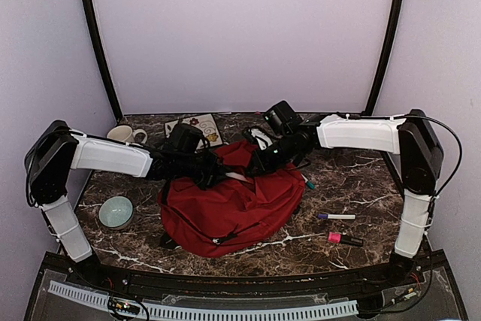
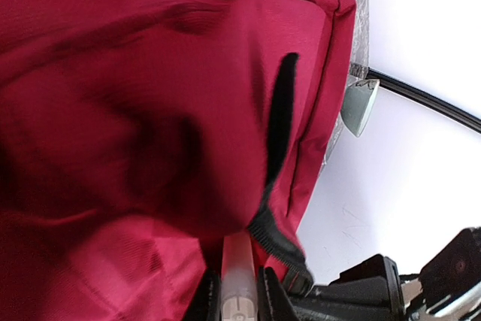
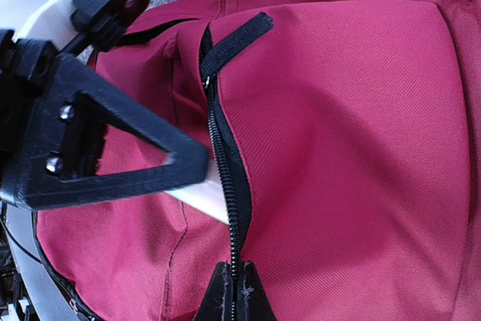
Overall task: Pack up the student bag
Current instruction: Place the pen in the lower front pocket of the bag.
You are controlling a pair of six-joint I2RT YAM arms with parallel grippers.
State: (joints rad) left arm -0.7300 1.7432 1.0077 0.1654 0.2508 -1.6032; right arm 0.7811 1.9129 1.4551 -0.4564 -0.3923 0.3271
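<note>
Right now I count one student bag (image 1: 225, 212), slumped at the middle of the marble table (image 1: 361, 178), with my two grippers at its far side: the right gripper (image 3: 234, 292) is pinched closed on the bag's zip edge, the left gripper (image 2: 239, 298) clamped on one white pen (image 2: 239, 261) at the open zip. Left of the bag sit one bowl (image 1: 116, 212) near and one mug (image 1: 124, 134) far, with one flowered card (image 1: 197, 127) beyond the bag. Two pens lie loose at the near right, a purple-capped marker (image 1: 336, 216) and a pink marker (image 1: 344, 239).
</note>
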